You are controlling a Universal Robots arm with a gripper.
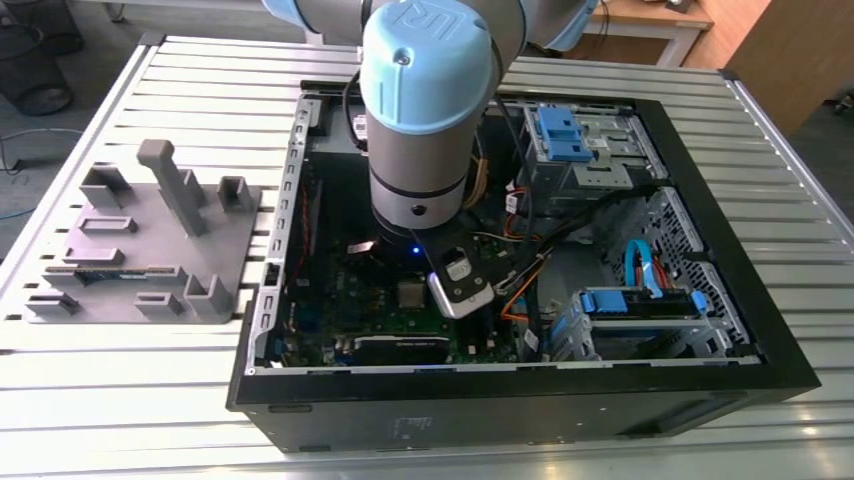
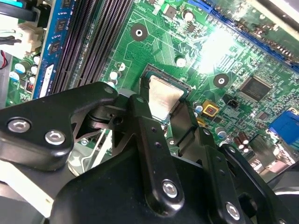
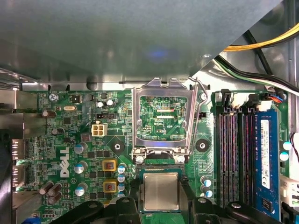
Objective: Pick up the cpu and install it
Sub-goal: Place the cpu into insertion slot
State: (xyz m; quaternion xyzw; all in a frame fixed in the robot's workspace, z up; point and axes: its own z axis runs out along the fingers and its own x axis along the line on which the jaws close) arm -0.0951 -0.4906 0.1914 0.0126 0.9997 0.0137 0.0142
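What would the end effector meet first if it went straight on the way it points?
The cpu, directly ahead of the end effector on the green motherboard; depth is unclear, so any gap between them cannot be judged.

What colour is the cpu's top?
Silver-grey metal; the cpu shows best in the first wrist view.

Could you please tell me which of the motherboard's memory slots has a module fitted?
The outermost slot, farthest from the cpu: it holds a blue memory module with a white label. The black slots between it and the cpu are empty.
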